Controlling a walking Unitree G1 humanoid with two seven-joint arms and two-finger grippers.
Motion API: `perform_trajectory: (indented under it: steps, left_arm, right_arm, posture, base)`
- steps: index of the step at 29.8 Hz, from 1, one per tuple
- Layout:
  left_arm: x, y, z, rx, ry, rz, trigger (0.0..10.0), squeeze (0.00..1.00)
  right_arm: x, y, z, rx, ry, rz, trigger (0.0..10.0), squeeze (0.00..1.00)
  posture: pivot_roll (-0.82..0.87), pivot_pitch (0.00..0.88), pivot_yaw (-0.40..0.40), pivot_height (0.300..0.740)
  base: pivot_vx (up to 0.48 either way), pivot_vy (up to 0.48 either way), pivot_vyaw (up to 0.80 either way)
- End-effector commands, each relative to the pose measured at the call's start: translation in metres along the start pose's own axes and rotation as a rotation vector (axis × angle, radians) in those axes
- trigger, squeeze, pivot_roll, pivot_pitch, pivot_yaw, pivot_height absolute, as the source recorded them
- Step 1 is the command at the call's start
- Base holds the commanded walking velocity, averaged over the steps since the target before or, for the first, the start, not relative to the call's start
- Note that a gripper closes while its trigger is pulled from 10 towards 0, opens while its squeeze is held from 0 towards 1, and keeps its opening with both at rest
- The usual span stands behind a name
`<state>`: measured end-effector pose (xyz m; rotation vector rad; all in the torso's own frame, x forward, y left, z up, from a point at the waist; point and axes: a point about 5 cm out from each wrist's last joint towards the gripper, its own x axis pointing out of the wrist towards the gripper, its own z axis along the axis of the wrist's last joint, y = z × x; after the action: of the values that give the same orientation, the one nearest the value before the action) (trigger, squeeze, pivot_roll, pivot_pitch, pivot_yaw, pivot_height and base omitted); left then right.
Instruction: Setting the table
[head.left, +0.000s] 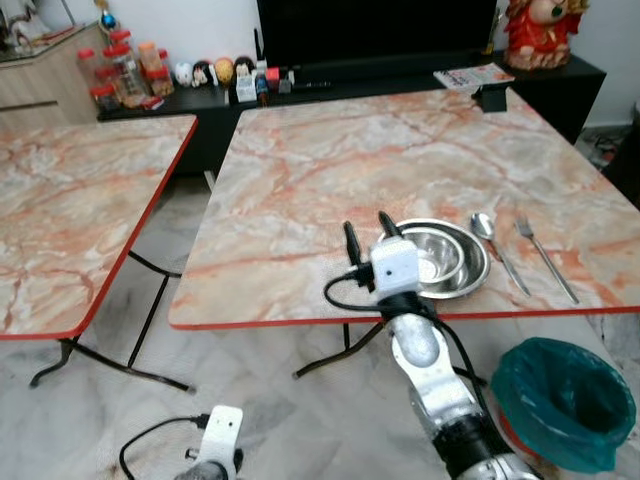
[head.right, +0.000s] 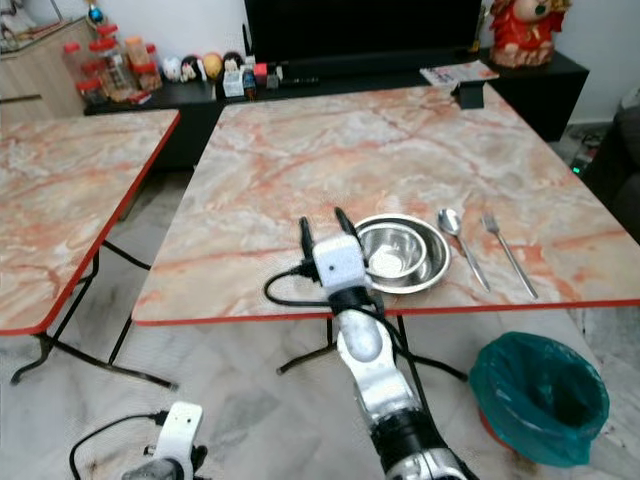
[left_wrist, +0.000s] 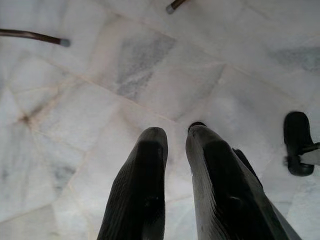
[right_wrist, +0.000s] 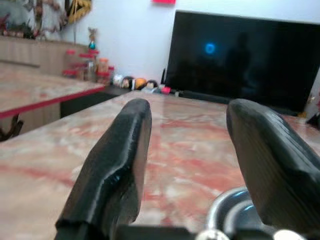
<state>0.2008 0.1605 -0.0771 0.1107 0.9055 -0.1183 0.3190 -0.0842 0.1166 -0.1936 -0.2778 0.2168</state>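
bowl (head.left: 440, 258) on table (head.left: 330, 190), right fingers (head.left: 352, 241) beside

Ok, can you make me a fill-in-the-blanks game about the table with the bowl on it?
1. The spoon lies between the fork and the metal ____.
2. The right gripper hovers beside the bowl with its jaws ____.
3. On the floor beside the table stands a bin lined with a ____ bag.
4. The left gripper hangs low, pointing at the ____.

Missing words: bowl; open; green; floor
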Motion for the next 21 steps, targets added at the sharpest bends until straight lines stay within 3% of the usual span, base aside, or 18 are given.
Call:
perform_trajectory:
  steps: [1,11,15,21]
  left_arm:
    - [-0.001,0.006,-0.004,0.001,0.014,0.019,10.0,0.0]
    - [-0.001,0.006,-0.004,0.009,0.014,0.016,10.0,0.0]
    - [-0.001,0.006,-0.004,0.013,0.013,0.013,10.0,0.0]
    - [-0.001,0.005,-0.004,0.014,0.014,0.013,10.0,0.0]
  right_arm:
    - [0.001,0.007,0.001,0.004,0.0,0.028,10.0,0.0]
    - [-0.007,0.009,-0.018,-0.005,0.077,0.056,10.0,0.0]
    - [-0.024,0.012,-0.041,-0.016,0.179,0.097,10.0,0.0]
    - [-0.039,0.01,-0.057,-0.024,0.241,0.126,10.0,0.0]
  posture:
    - [-0.09,0.0,0.092,0.74]
    - [-0.09,0.0,0.092,0.74]
    - [-0.09,0.0,0.091,0.74]
    - [-0.09,0.0,0.089,0.74]
  base:
    - [0.0,0.27,0.0]
    - [0.0,0.37,0.0]
    - [0.0,0.369,0.0]
    - [0.0,0.369,0.0]
